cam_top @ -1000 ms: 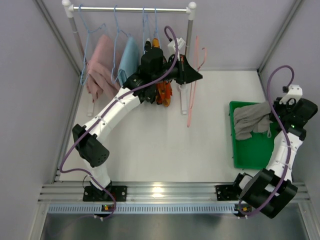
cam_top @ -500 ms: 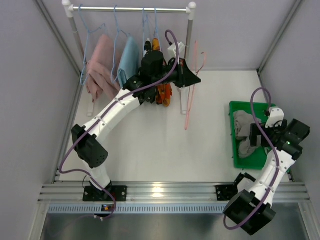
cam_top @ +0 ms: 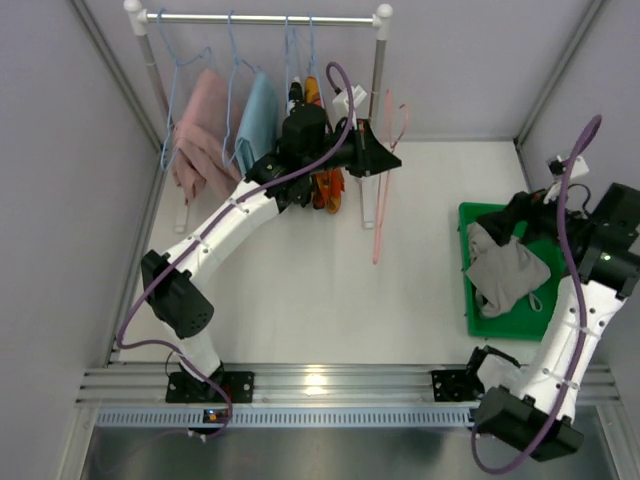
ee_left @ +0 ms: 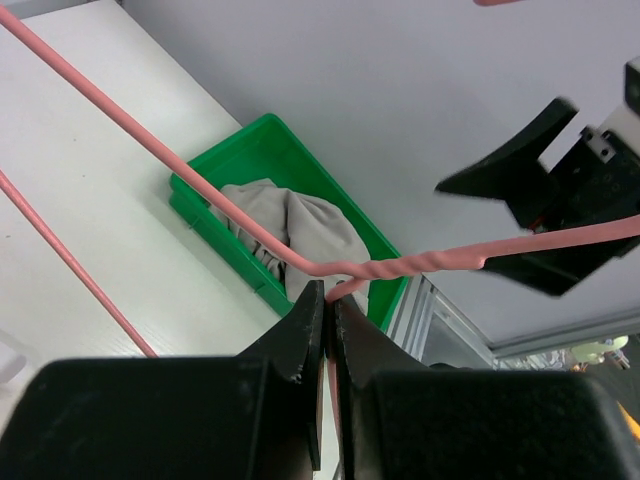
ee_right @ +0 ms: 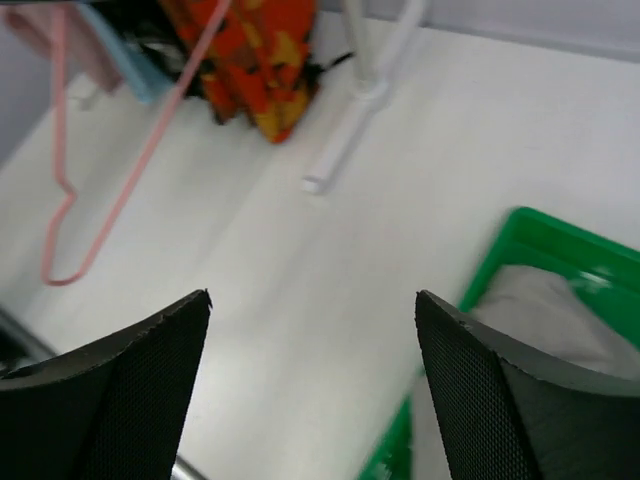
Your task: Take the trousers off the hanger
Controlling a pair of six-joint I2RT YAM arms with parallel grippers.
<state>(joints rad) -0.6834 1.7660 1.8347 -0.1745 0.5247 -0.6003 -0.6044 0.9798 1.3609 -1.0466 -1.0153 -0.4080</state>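
Observation:
The grey trousers (cam_top: 505,270) lie crumpled in the green bin (cam_top: 470,312), also seen in the left wrist view as grey trousers (ee_left: 300,225). My right gripper (cam_top: 522,208) hovers open above the bin's far end, and the right wrist view shows nothing between the fingers of my right gripper (ee_right: 312,300). My left gripper (ee_left: 330,292) is shut on the twisted neck of a bare pink hanger (ee_left: 420,262), which dangles beside the rack as the pink hanger (cam_top: 380,215). The orange-red patterned trousers (cam_top: 326,186) hang at the rack, partly hidden by my left arm.
A clothes rail (cam_top: 260,17) on two posts stands at the back, with pink (cam_top: 195,140) and light-blue (cam_top: 258,120) garments on blue hangers. The rack's white foot (ee_right: 345,135) lies on the table. Grey walls close in both sides.
My right gripper has opened and let go of the grey trousers, which now lie in the bin, then lifted and swung back. The left gripper and pink hanger barely moved.

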